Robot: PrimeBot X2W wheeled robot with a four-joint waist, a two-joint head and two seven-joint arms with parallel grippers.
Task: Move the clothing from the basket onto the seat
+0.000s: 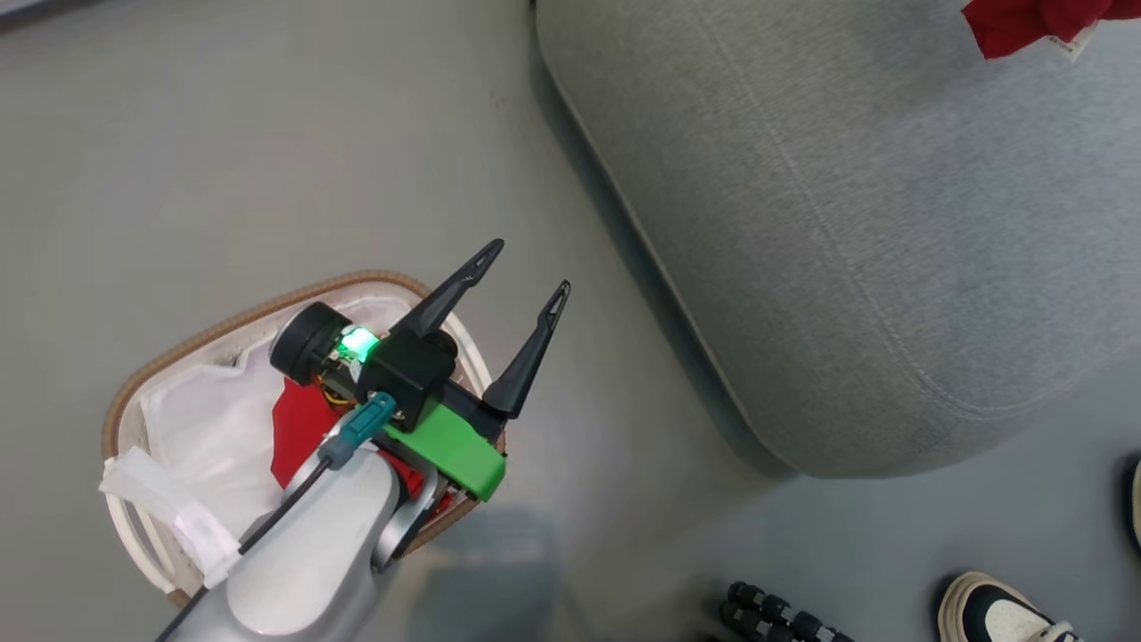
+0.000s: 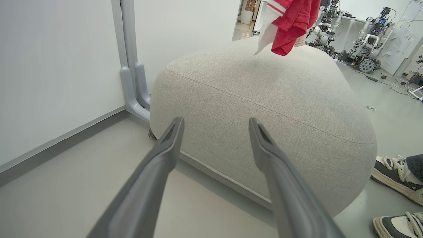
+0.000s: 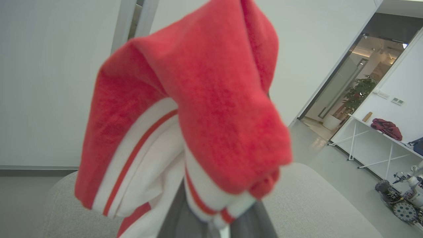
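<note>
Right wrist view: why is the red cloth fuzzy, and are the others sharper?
Right wrist view: the red garment sits too close to the lens, so it blurs; left wrist view: sharp, but the wide lens bulges the seat; head view: crisp, evenly lit.

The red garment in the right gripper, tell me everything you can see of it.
The red garment is soft, fleecy-looking fabric with a broad white band carrying thin red stripes, and it has a small white tag. It is bunched and folded over, draped across the right gripper's fingers, which are shut on it. In the left wrist view it hangs above the top of the grey seat, apparently not lying on it yet.
</note>
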